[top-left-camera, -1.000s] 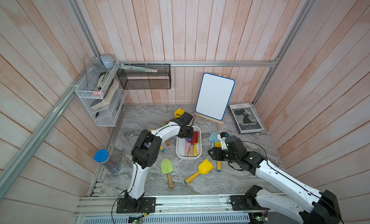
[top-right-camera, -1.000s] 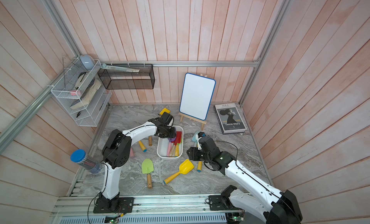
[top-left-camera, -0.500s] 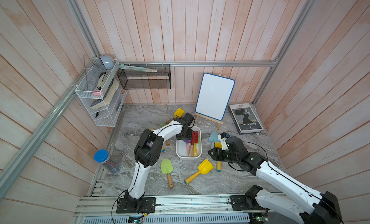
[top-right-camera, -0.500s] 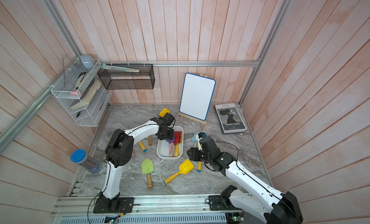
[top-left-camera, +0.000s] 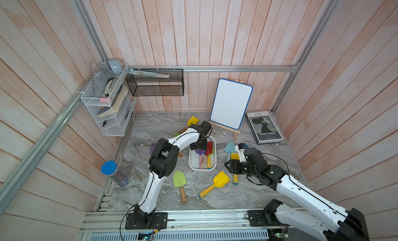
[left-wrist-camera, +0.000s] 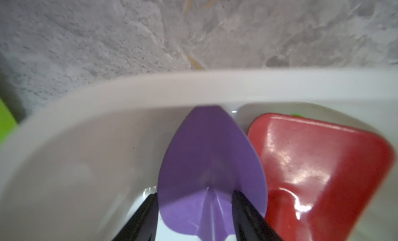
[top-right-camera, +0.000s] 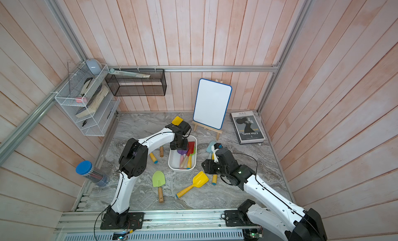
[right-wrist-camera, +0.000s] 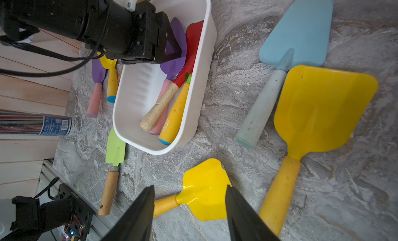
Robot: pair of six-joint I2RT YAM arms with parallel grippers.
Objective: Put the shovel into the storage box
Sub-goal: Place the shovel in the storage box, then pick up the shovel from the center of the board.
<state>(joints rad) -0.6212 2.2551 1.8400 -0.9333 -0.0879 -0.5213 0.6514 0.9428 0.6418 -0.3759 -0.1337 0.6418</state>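
Observation:
The white storage box (top-left-camera: pixel 202 169) (top-right-camera: pixel 182 169) stands mid-table and holds several shovels. My left gripper (top-left-camera: pixel 199 146) (left-wrist-camera: pixel 195 193) hangs open over its far end. Its fingers stand on either side of the purple shovel (left-wrist-camera: pixel 211 155) (right-wrist-camera: pixel 179 59), which lies in the box beside a red shovel (left-wrist-camera: pixel 312 164). My right gripper (top-left-camera: pixel 231 165) (right-wrist-camera: pixel 190 187) is open and empty, hovering above a small yellow shovel (top-left-camera: pixel 220 179) (right-wrist-camera: pixel 204 190) on the table. A wide yellow shovel (right-wrist-camera: pixel 323 108), a light blue shovel (top-left-camera: pixel 230 146) and a green shovel (top-left-camera: pixel 179 179) also lie loose on the table.
A whiteboard on an easel (top-left-camera: pixel 231 104) and a book (top-left-camera: pixel 265 126) stand at the back right. A blue-capped tube (top-left-camera: pixel 114 173) lies at the left edge. A white wire rack (top-left-camera: pixel 107 104) and a black mesh basket (top-left-camera: pixel 157 87) hang on the walls. More shovels (right-wrist-camera: pixel 98 74) lie left of the box.
My left gripper has sunk a little over the box's far end and its jaws have spread away from the purple shovel. The right arm has held still.

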